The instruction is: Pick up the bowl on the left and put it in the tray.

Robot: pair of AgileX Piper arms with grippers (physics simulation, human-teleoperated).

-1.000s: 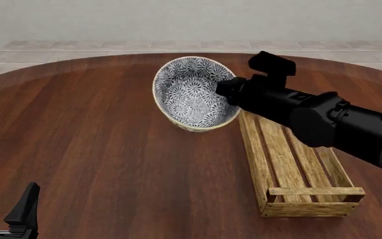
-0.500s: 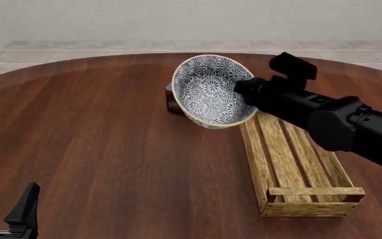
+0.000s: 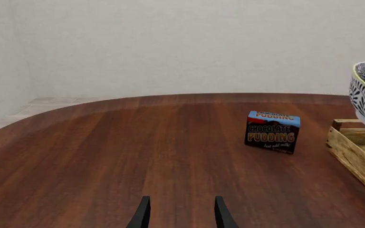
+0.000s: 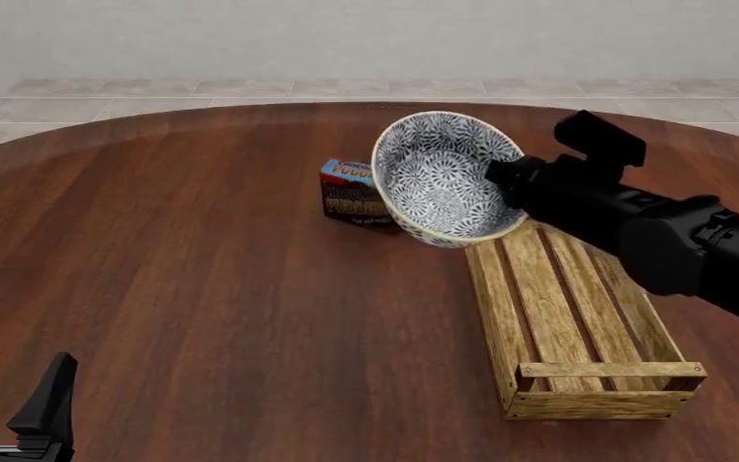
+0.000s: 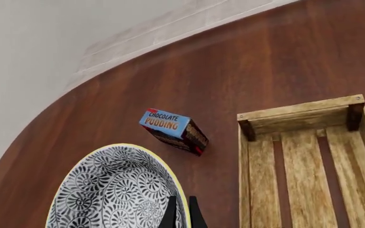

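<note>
Table (image 4: 190,289): round, dark wood, carries all.
Tray (image 4: 575,327): long wooden crate near table's right edge, one short end toward near edge, lying flat.
Bowl (image 4: 446,178): airborne, tilted, hanging to the left of tray, not yet inside.
Right gripper (image 5: 181,213): fingers pinched together on bowl rim.
Risk: thin one-sided rim pinch, heavy tilted bowl may pivot or slip; release while tilted could catch tray's side rail and tip bowl out.
Pudding box (image 4: 354,192): just beside tray's far end; dropped bowl could strike it.
Left gripper (image 3: 179,216): fingers apart, holding nothing, near table's near-left edge.
</note>
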